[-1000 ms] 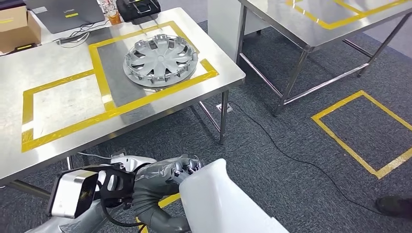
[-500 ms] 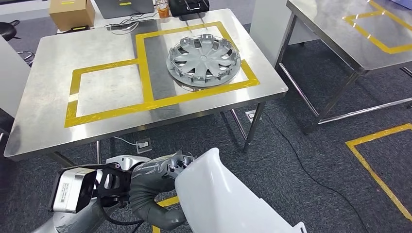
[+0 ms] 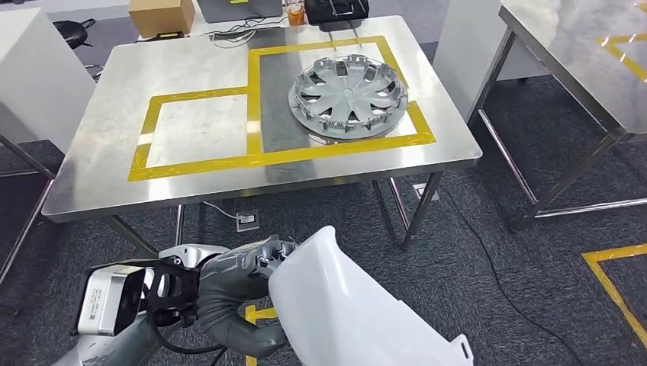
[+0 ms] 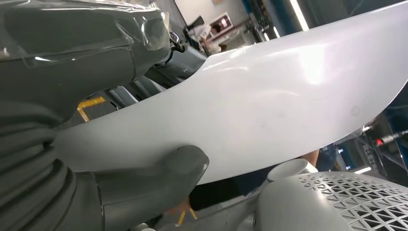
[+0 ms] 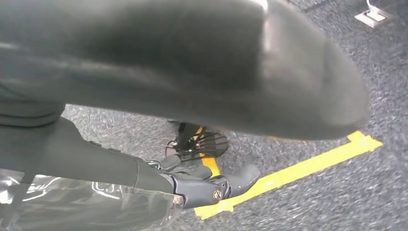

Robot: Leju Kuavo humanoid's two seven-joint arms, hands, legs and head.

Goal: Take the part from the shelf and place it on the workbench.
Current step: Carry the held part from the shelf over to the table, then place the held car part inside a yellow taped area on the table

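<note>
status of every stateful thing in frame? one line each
white panel part: held off the floor, not yet on the workbench
left hand: grips the part's edge
right hand: empty, open over the carpet
hubcap: lying flat inside the taped area
workbench: smaller taped square bare
cardboard box: closed, at the far edge

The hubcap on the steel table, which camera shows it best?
The head view. The hubcap lies whole and unblocked inside the yellow tape outline on the steel table, spokes and rim clear. The left wrist view looks at the white part; the right wrist view looks at carpet.
</note>
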